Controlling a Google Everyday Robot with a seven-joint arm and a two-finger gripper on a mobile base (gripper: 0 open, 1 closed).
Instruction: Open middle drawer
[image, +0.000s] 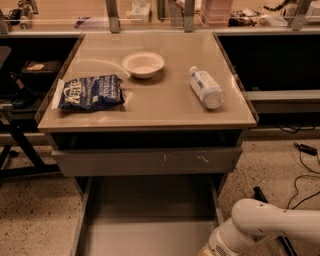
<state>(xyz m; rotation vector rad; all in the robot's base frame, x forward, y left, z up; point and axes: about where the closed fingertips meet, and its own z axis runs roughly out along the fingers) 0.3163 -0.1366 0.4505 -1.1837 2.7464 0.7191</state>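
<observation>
Grey and smooth, the middle drawer (150, 225) stands open at the bottom of the camera view, reaching out from under the cabinet toward the lower edge of the picture. Its tray is wide and shallow, with a flat, bare floor and low side walls running along left and right. Its front panel is cut off by the lower edge and does not show. Just above it sits the upper drawer front (125, 161), grey with white scratch marks right of centre, with a dark gap over it.

The gripper (209, 250) is at the bottom edge, at the drawer's right front corner, on the end of a white arm (270, 225) that comes in from the right. Only its top shows; it is shut, but I cannot tell whether it has hold of anything.

On the tan cabinet top (165, 105) lie a blue chip bag (91, 92) at the left, a white bowl (143, 64) near the middle and a plastic bottle (205, 87) on its side at the right, all well apart.
</observation>
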